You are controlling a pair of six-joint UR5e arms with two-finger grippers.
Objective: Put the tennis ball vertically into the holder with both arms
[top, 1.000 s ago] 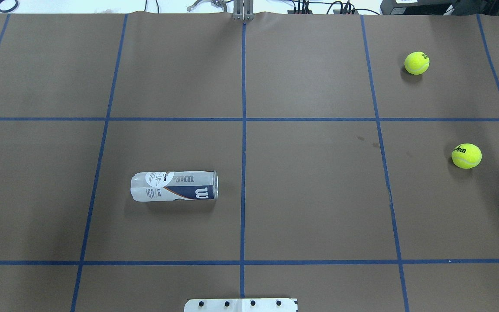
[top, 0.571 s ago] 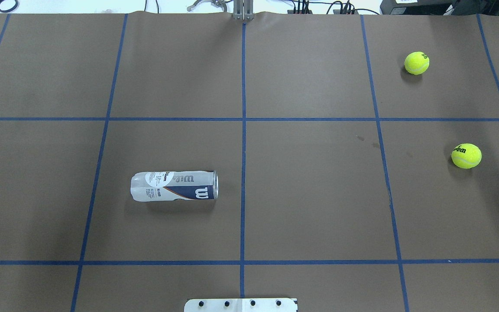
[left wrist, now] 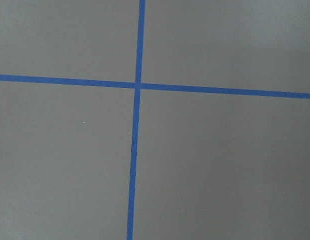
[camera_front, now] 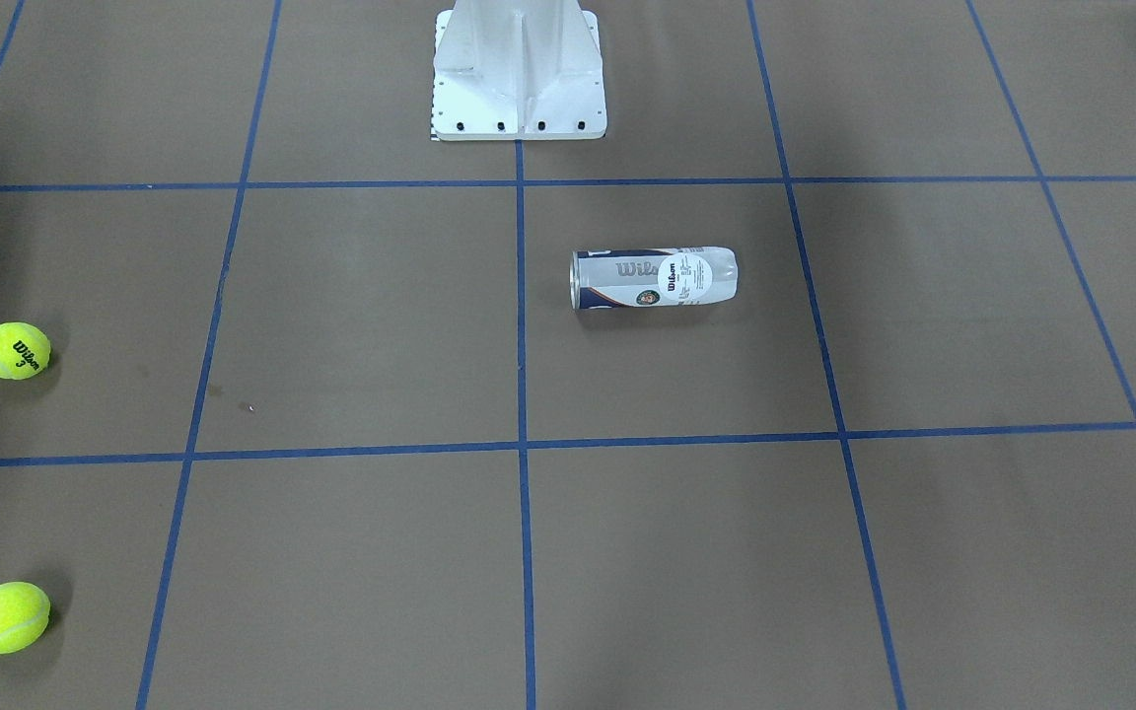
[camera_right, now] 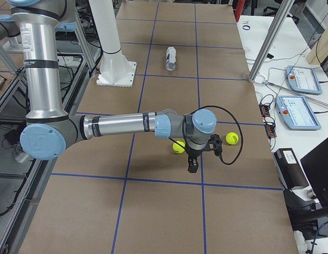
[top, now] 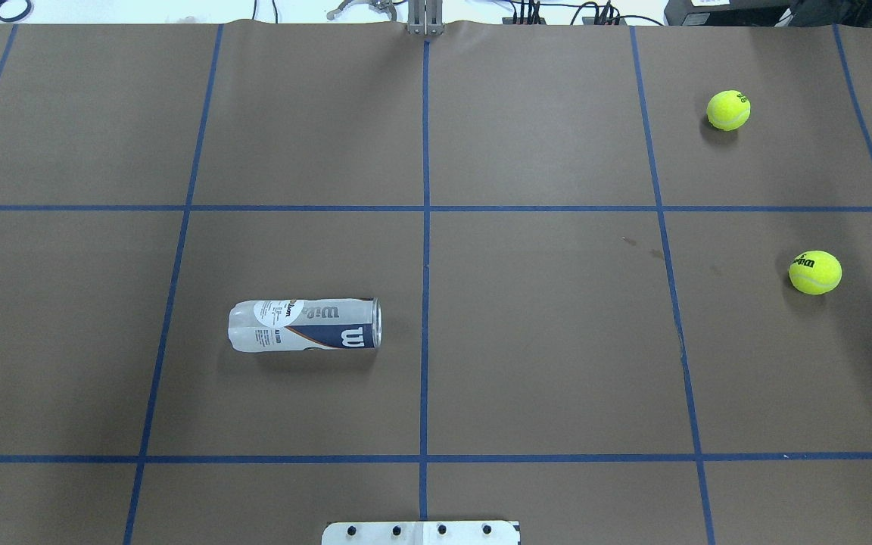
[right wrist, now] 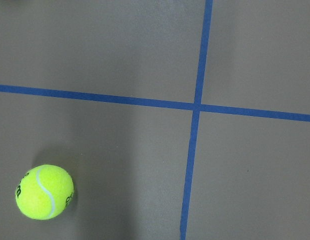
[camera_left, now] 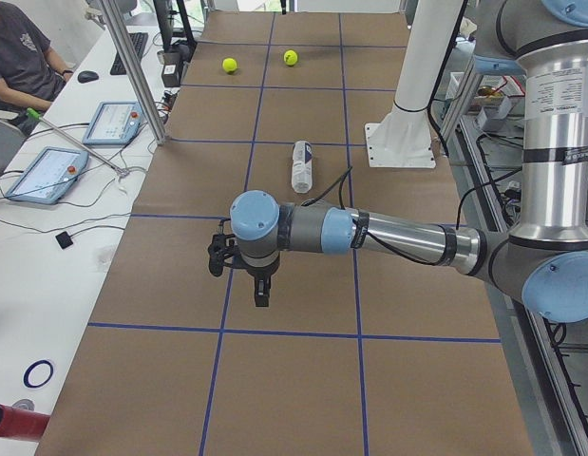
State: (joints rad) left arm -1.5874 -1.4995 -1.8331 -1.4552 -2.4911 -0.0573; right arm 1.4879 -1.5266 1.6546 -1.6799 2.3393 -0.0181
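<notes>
1. Currently the left claw (camera_left: 262,296) hangs fingers-down over bare tabletop (left wrist: 220,165), above a tape cross (left wrist: 137,85). Only the side camera catches it, so spread or pressed together: can't tell. Its wrist view shows nothing under it to grab.
2. Right claw (camera_right: 193,168): same story. Fingers-down, side camera only, state can't be told. Its wrist view has one tennis ball (right wrist: 44,192) low-left in frame, so the claw is not centred over it.
3. Holder (top: 305,325) lies on its side on the robot's left half of the tabletop, well apart from both claws. Mouth faces the centre tape line, closed end points outward. No yellow inside, so it looks empty.
4. Nearer ball (top: 815,272) and farther ball (top: 728,110) sit loose on the right half, well apart from the holder and from each other.
5. Judgement: task not begun. Holder needs standing up with the mouth on top, and one ball needs picking.
6. Risks from here:
   - Holder is a light round can lying flat. An off-centre pinch likely rolls it away.
   - Thin clear wall. A hard squeeze could ovalise the mouth and jam the ball.
   - Ball rolls off if one finger lands first.
   - Ball-to-mouth fit looks snug. Any offset between the arms and the ball catches the rim and tips the holder.
</notes>
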